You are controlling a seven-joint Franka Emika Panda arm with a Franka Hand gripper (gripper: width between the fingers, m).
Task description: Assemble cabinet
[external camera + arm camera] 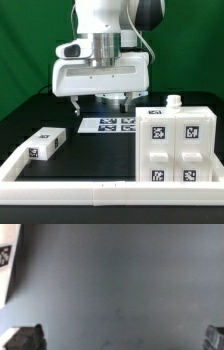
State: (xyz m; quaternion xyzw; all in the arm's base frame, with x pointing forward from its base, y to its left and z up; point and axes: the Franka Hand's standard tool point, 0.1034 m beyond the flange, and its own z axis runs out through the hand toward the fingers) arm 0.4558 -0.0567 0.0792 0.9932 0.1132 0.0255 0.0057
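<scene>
The cabinet's big white box (176, 146) stands at the exterior view's right, with several square tags on its faces and a small knob on top. A loose white tagged block (45, 143) lies on the black table at the exterior view's left. My gripper (99, 100) hangs over the table in front of the marker board (108, 124), apart from both parts. In the wrist view the gripper (120, 339) is open and empty, with its two fingertips (25, 339) far apart over bare dark table.
A long white border rail (70, 187) runs along the front and up the exterior view's left side. A white edge with part of a tag (4, 263) shows at the rim of the wrist view. A green backdrop stands behind the table.
</scene>
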